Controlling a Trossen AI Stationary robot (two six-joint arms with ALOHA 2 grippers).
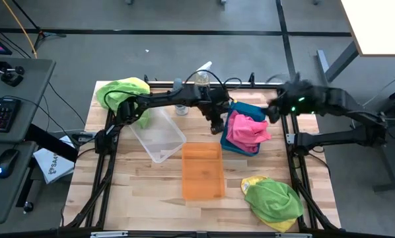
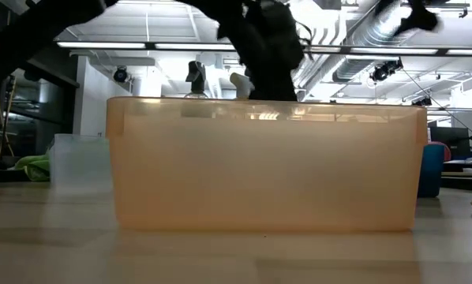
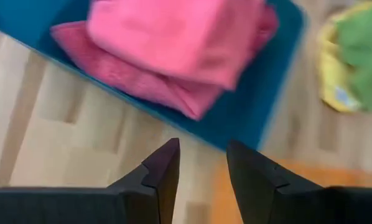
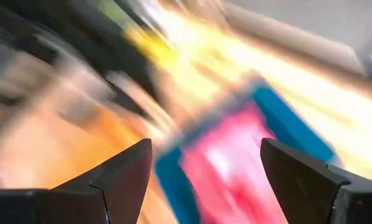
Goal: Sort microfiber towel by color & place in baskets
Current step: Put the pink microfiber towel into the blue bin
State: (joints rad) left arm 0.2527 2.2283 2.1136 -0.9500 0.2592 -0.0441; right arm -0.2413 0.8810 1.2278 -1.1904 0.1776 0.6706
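pink towels (image 1: 246, 130) are piled in the teal bin (image 1: 249, 109), spilling over its rim, just right of table centre. left gripper (image 1: 216, 125) hangs right at the bin's 9 o'clock edge, fingers (image 3: 164, 171) parted a little with nothing between them – in its wrist view the pink pile and teal wall sit straight ahead. right gripper (image 1: 275, 111) is at the bin's 2 o'clock corner, up off the table, fingers (image 4: 127, 171) spread wide and empty; its own view is badly smeared but pink on teal shows between them.

other stuff around: the orange bin (image 1: 203, 170) sits at 6 o'clock from the left gripper, nothing in it that i can see, and in the low view it blocks nearly everything behind. clear bin (image 1: 157, 135) is at 9 o'clock, lying at an angle. green-and-yellow towel heap (image 1: 121, 92) at the table's 10 o'clock corner, partly under the left arm, and another heap (image 1: 272, 198) at 5 o'clock. a spray bottle (image 1: 201, 76) stands at the back edge – the left arm crosses just in front of it.
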